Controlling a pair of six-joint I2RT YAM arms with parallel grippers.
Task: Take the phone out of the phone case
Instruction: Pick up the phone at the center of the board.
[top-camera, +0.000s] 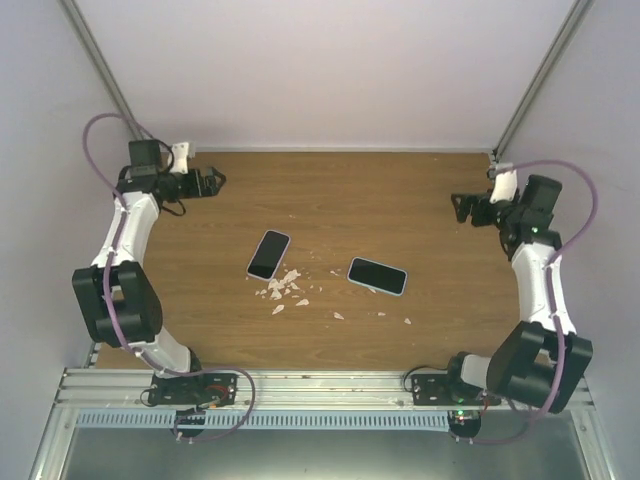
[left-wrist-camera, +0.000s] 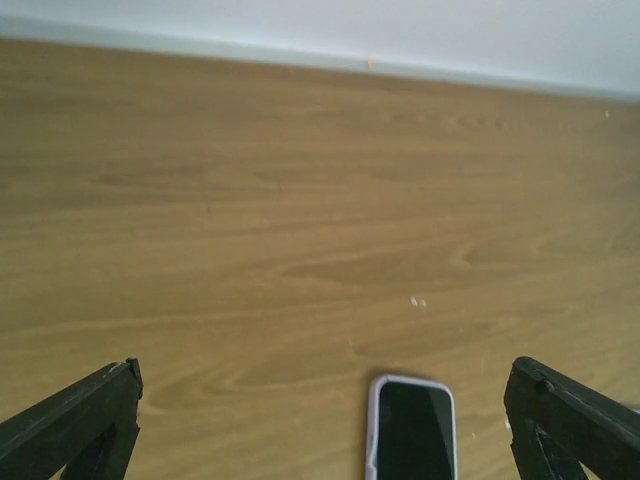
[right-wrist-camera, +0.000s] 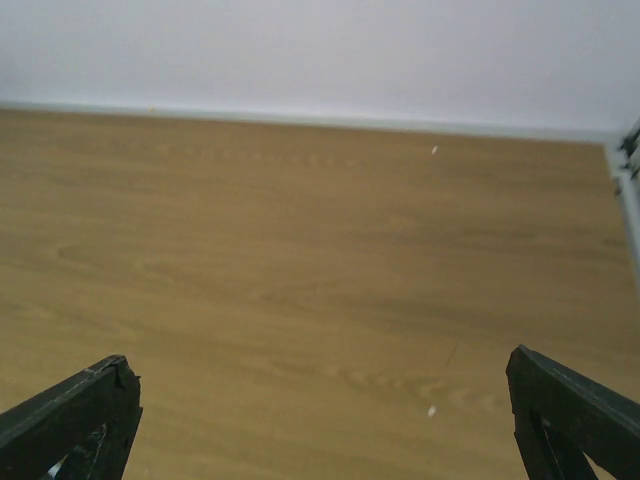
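Note:
Two dark-screened phones lie flat on the wooden table, each with a pale rim around it. One phone (top-camera: 268, 254) is left of centre, the other phone (top-camera: 377, 275) right of centre. One of them, in a pale lilac case (left-wrist-camera: 412, 430), shows at the bottom of the left wrist view; I cannot tell which. My left gripper (top-camera: 218, 180) is open and empty at the far left, well away from both; its fingers (left-wrist-camera: 90, 410) stand wide apart. My right gripper (top-camera: 458, 207) is open and empty at the far right, over bare wood (right-wrist-camera: 320, 362).
Small white scraps (top-camera: 285, 288) lie scattered between and in front of the two phones, with stray bits (top-camera: 407, 321) further right. White walls enclose the table (top-camera: 330, 190) at the back and sides. A metal rail (top-camera: 320, 385) runs along the near edge.

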